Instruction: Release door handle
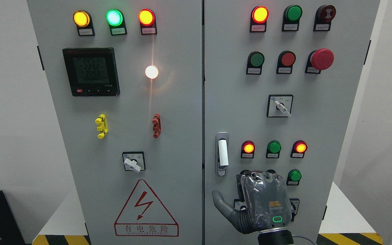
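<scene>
The door handle point(222, 153) is a white lever in a grey upright plate at the left edge of the cabinet's right door point(335, 143). My right hand point(242, 187) comes up from the bottom edge and hovers just below and right of the handle, apart from it. Its back faces the camera, the thumb point(220, 200) is spread out to the left, and the fingers point toward the door and hold nothing. The handle stands free. The left arm is out of view.
The right door carries lit indicator lamps point(248, 148), push buttons, a red emergency stop point(322, 59) and a rotary switch point(280, 106); some controls sit behind my hand. The left door point(182, 136) has a meter point(91, 71), lamps, a switch and a warning triangle point(146, 211).
</scene>
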Robot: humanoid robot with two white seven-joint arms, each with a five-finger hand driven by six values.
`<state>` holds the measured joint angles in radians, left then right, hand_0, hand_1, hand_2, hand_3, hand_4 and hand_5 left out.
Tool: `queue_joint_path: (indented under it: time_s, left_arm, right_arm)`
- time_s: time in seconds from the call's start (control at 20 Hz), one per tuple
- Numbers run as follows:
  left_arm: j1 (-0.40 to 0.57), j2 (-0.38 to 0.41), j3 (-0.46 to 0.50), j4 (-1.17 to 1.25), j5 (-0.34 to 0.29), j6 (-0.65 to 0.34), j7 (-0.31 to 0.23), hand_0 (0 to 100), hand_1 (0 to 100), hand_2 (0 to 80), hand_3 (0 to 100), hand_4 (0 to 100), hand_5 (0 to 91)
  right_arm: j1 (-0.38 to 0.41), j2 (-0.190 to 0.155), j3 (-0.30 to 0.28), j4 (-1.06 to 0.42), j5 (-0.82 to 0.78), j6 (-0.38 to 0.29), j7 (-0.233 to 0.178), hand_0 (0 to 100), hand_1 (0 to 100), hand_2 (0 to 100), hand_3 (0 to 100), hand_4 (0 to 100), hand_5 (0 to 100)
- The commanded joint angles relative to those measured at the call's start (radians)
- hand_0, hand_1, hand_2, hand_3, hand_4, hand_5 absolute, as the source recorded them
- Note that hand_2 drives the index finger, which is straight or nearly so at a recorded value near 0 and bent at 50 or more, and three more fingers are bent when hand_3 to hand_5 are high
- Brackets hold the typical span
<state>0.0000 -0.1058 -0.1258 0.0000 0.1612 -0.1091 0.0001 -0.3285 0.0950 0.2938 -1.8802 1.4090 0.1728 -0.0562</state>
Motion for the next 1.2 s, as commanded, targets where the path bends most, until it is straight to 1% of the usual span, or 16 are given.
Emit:
queue_joint_path:
  time_s: [0.0, 0.25, 0.45, 0.55, 0.7, 0.9, 1.05, 1.15]
  left_arm:
    - [-0.026, 0.000, 0.000, 0.029, 0.001, 0.000, 0.000, 12, 56, 0.0, 0, 0, 0.0]
    - [-0.028, 0.000, 0.000, 0.029, 0.000, 0.000, 0.000, 12, 56, 0.0, 0, 0, 0.0]
    - [-0.026, 0.000, 0.000, 0.029, 0.000, 0.000, 0.000, 12, 56, 0.0, 0, 0, 0.0]
    - [-0.026, 0.000, 0.000, 0.029, 0.000, 0.000, 0.000, 12, 56, 0.0, 0, 0, 0.0]
    - [-0.026, 0.000, 0.000, 0.029, 0.000, 0.000, 0.000, 12, 56, 0.0, 0, 0, 0.0]
    - [-0.026, 0.000, 0.000, 0.029, 0.000, 0.000, 0.000, 12, 56, 0.0, 0, 0, 0.0]
    - [-0.028, 0.000, 0.000, 0.029, 0.000, 0.000, 0.000, 12, 56, 0.0, 0, 0, 0.0]
    - [-0.028, 0.000, 0.000, 0.029, 0.000, 0.000, 0.000, 12, 56, 0.0, 0, 0, 0.0]
  right_arm:
    - [-0.058, 0.034, 0.004, 0.065, 0.002, 0.004, 0.001, 22, 30, 98, 100, 98, 100]
    - [-0.078, 0.037, 0.001, 0.101, 0.004, 0.013, 0.001, 23, 30, 98, 100, 98, 100]
    - [-0.081, 0.037, -0.001, 0.101, 0.002, 0.013, 0.001, 24, 30, 98, 100, 98, 100]
    - [-0.099, 0.037, -0.004, 0.107, 0.001, 0.014, 0.001, 24, 30, 97, 100, 98, 100]
    - [-0.104, 0.037, -0.004, 0.115, -0.001, 0.028, 0.001, 25, 30, 97, 100, 98, 100]
    - [-0.118, 0.037, -0.010, 0.130, -0.002, 0.030, 0.001, 26, 30, 97, 100, 98, 100]
    - [-0.119, 0.037, -0.012, 0.131, -0.007, 0.056, -0.001, 26, 31, 97, 100, 98, 100]
    - [-0.119, 0.037, -0.012, 0.130, -0.008, 0.059, -0.001, 26, 31, 97, 100, 98, 100]
